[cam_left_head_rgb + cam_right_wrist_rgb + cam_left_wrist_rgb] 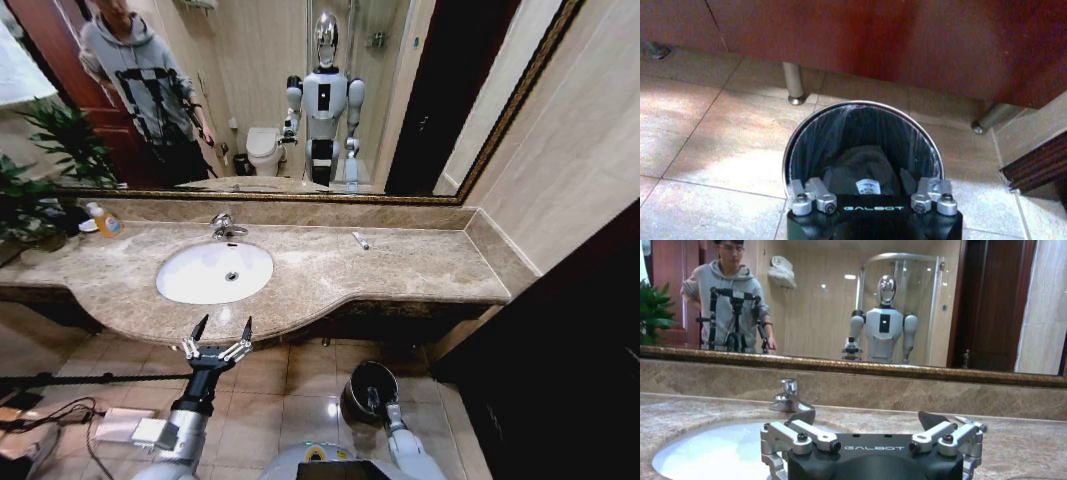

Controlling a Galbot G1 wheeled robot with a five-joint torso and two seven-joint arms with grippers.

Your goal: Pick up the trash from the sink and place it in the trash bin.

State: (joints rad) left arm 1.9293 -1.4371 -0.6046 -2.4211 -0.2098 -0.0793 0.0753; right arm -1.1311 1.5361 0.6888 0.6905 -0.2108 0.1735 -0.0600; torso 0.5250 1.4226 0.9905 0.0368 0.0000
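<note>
- my left gripper (221, 329) is wide open, near the sink (214, 272).
- my right gripper (870, 187) is over the trash bin (863, 145); its fingers are open.
- reaching blind could bump the faucet (224, 226).

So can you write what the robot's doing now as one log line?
left gripper: jaws open, before sink | right gripper: jaws open, over trash bin | white tube: on countertop
</note>
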